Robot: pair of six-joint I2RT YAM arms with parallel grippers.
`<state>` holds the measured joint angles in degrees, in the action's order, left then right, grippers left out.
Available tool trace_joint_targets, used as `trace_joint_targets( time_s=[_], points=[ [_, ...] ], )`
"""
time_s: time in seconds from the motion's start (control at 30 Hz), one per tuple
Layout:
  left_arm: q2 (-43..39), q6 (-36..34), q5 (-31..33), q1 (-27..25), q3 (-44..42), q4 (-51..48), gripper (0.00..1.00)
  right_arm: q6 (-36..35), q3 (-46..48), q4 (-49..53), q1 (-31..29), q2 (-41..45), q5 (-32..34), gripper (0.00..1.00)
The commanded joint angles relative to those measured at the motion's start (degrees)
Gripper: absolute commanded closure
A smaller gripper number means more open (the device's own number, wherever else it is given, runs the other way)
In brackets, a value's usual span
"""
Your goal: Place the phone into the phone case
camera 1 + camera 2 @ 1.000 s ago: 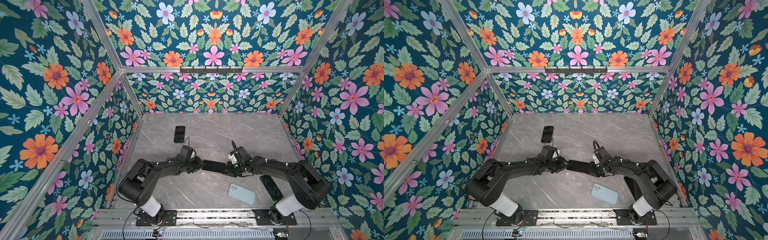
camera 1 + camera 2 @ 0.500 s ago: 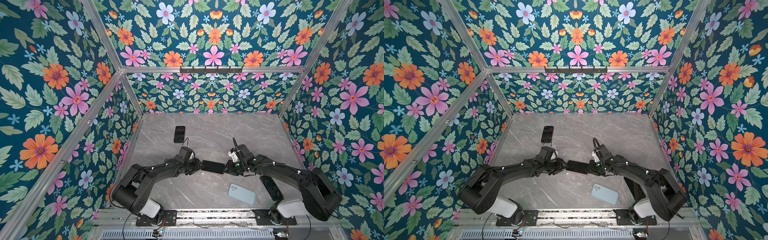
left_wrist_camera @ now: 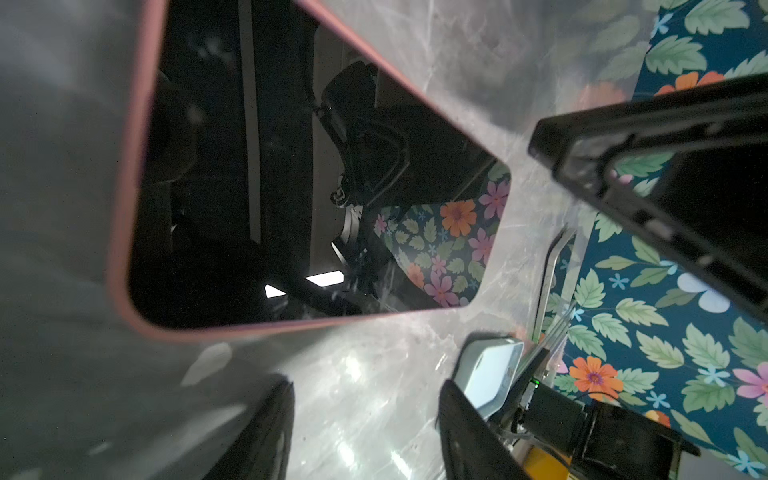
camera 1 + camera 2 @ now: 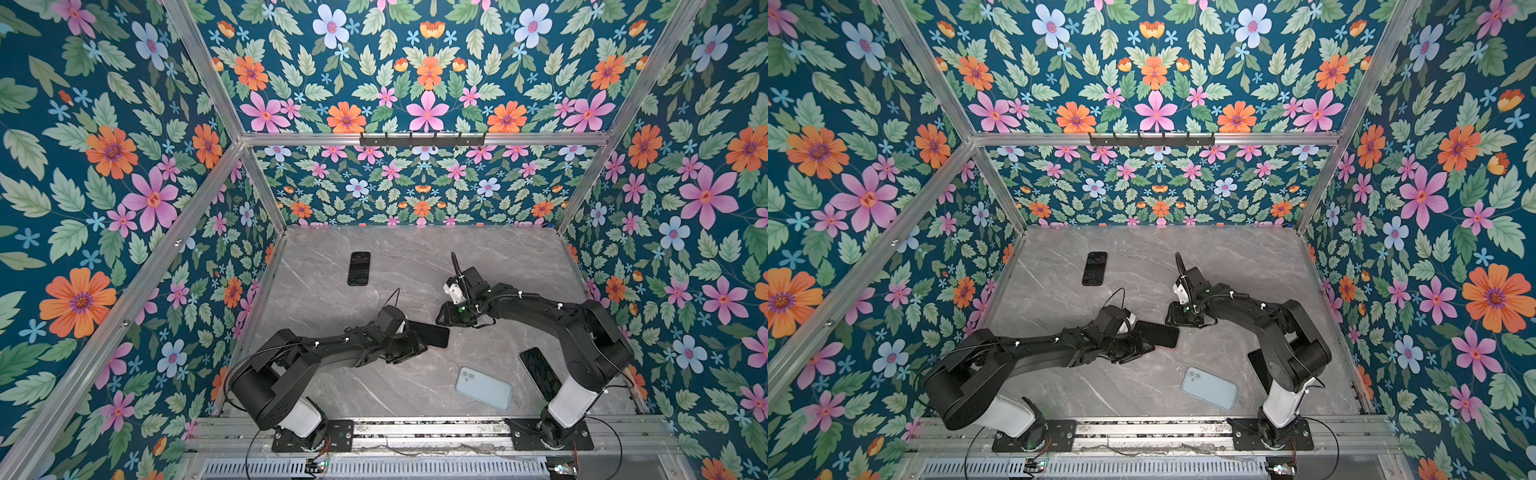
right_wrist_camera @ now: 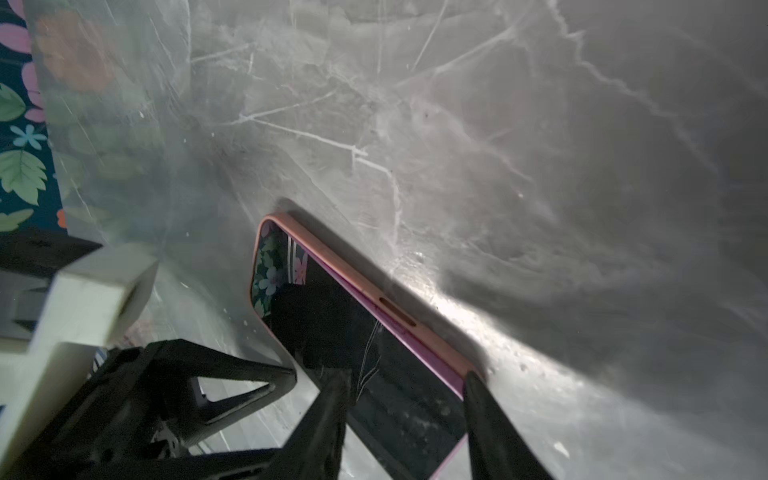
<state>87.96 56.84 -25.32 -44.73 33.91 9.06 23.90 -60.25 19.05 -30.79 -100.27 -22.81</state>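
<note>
My left gripper and right gripper are both open and empty. The phone still sticks up along one long edge of its pink case, so I should press it in gently, no bumps.

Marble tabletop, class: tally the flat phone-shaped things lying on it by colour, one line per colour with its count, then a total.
Glossy black bare phones: 2
Dark-screened phone in pink case: 1
Light blue phone-shaped slab, camera cut-out facing up: 1
Total: 4
</note>
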Motion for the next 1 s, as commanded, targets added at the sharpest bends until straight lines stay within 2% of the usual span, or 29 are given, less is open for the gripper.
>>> trace_joint_targets(
  time_s=[0.0, 0.3, 0.53, 0.63, 0.8, 0.9, 0.97],
  points=[
    [1.52, 0.03, 1.9, -0.02, 0.77, 1.25, 0.42, -3.85, 0.08, -0.25, 0.08, -1.16, -4.51, 0.53],
    [4.8, -0.77, 2.21, 1.67, 2.48, 2.54, 0.5, -4.34, 3.29, -0.44, 0.38, -2.03, -8.74, 0.58],
    [7.57, -3.66, 0.55, 3.94, 7.66, 0.11, 0.6, 0.93, 8.77, -3.19, -1.72, 2.9, -10.51, 0.63],
    [9.21, -2.85, -3.14, 4.5, 8.89, 2.96, 0.64, 5.26, 11.51, -6.09, -3.02, 4.49, -10.51, 0.71],
    [8.93, -3.6, -3.96, 5.09, 9.17, -2.0, 0.66, 9.37, 14.89, -7.3, -3.58, 8.55, -8.22, 0.76],
    [6.18, -0.4, -6.14, 4.28, 7.35, -7.06, 0.7, 10.28, 14.66, -2.82, -3.54, 10.86, -4.69, 0.77],
    [2.97, 0.16, -3.8, 3.9, 7.62, -12.66, 0.72, 13.25, 15.43, -1.52, -3.59, 13.02, -2.03, 0.76]
  ],
)
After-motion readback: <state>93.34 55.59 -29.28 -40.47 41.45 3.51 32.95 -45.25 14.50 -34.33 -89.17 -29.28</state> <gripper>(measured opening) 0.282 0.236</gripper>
